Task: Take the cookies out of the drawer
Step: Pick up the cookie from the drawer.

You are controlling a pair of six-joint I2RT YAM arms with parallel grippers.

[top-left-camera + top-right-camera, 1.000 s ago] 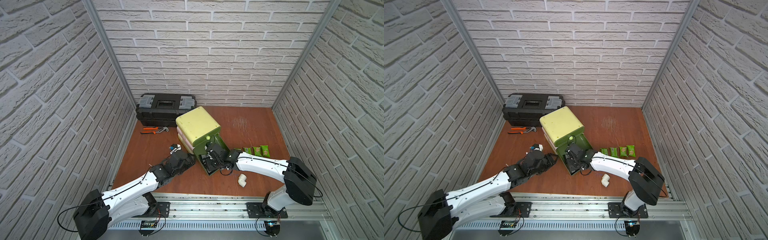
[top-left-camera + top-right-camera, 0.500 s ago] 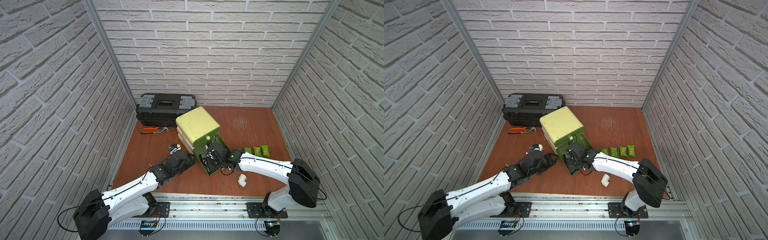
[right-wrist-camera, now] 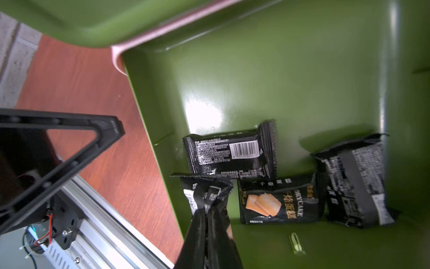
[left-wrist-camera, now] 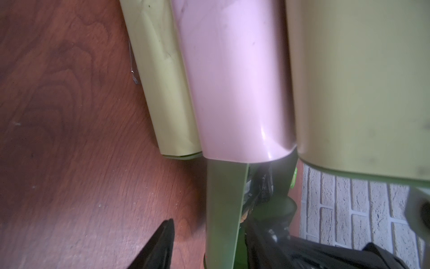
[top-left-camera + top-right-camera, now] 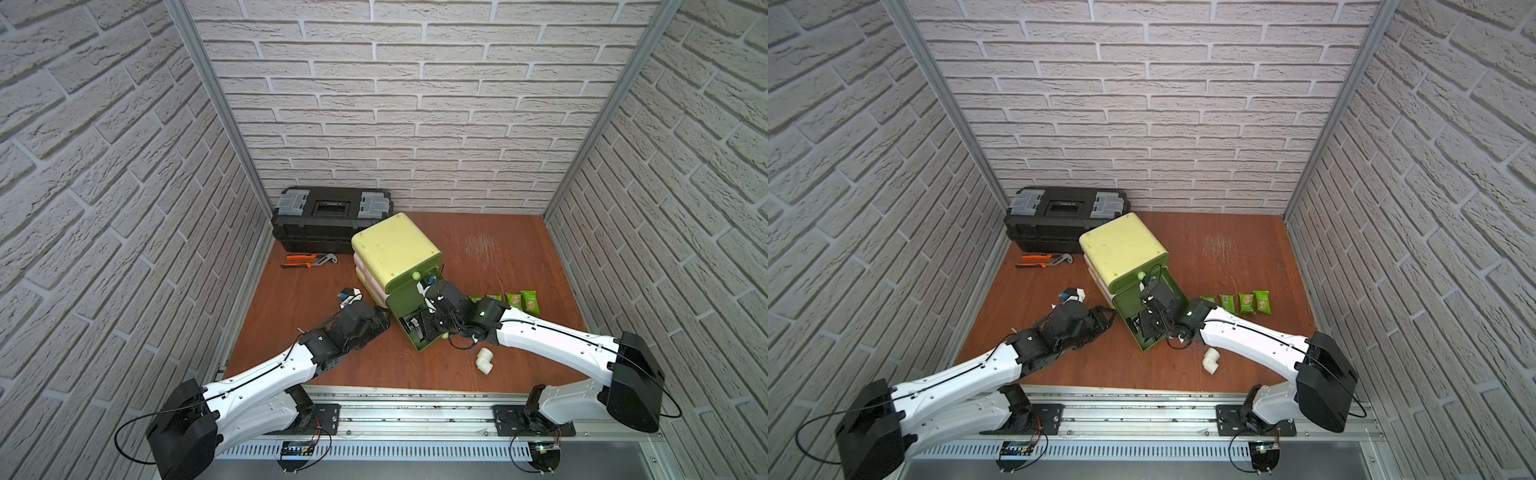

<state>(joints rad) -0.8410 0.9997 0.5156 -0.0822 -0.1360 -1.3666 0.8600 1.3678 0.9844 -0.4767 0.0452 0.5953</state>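
The dark green drawer [image 5: 402,300] stands pulled out of the yellow cabinet [image 5: 395,249]. In the right wrist view, three black cookies packets [image 3: 230,151] [image 3: 279,202] [image 3: 356,179] lie on its floor. My right gripper [image 3: 208,216] reaches into the drawer, shut on the edge of a fourth black packet [image 3: 204,193]. In both top views several green cookies [image 5: 515,300] [image 5: 1246,303] lie in a row on the floor right of the drawer. My left gripper [image 4: 210,223] is open and straddles the drawer's side wall [image 4: 223,209], its outer finger [image 4: 162,242] clear of the wall.
A black toolbox [image 5: 332,216] stands against the back wall, with orange-handled pliers [image 5: 309,261] in front of it. A white pipe elbow [image 5: 484,358] lies near the front edge under my right arm. A small white and blue camera mount sits on my left gripper.
My right gripper's jaws have closed on the black packet inside the drawer. The left arm has stayed where it was.
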